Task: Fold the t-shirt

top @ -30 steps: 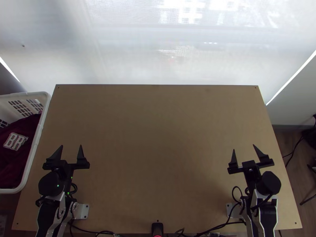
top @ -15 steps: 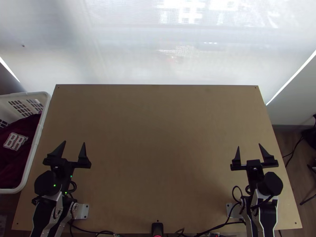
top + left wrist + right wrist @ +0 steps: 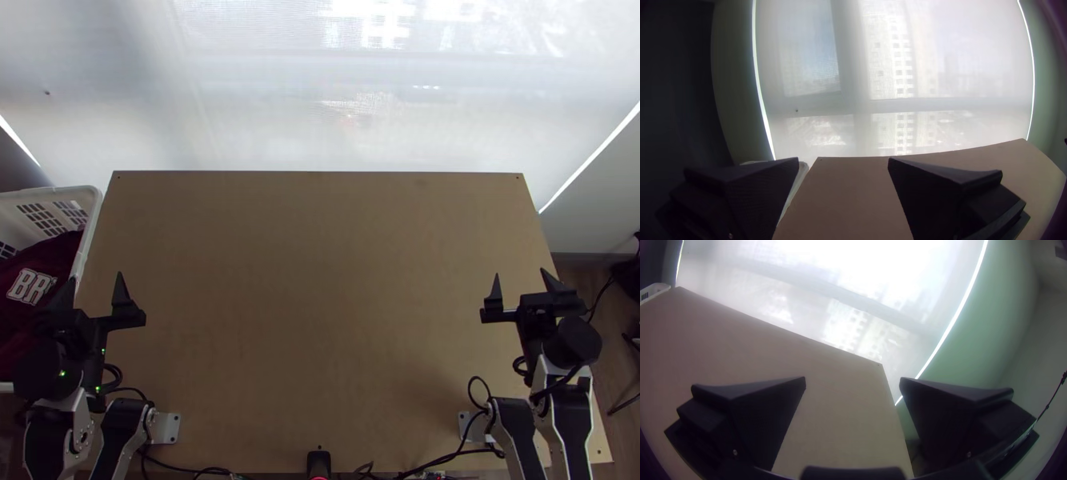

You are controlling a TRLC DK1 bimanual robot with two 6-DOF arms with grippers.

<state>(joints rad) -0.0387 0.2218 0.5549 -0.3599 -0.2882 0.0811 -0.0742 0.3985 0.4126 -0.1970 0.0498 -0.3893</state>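
left claw (image 3: 96, 277), wide open and empty, partly hides white basket (image 3: 94, 212); right claw (image 3: 520, 274) gapes empty.

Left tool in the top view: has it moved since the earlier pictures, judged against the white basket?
Yes, toward the picture's left: the left tool was clear of the white basket before and now overlaps its rim in this view.

We look steeply down on the table (image 3: 320, 280) from high over its near edge. From each wrist, lower and nearer, we face the window blind (image 3: 360, 104), slanted in the right wrist view; all three share table, blind and, at left, the basket (image 3: 93, 210).
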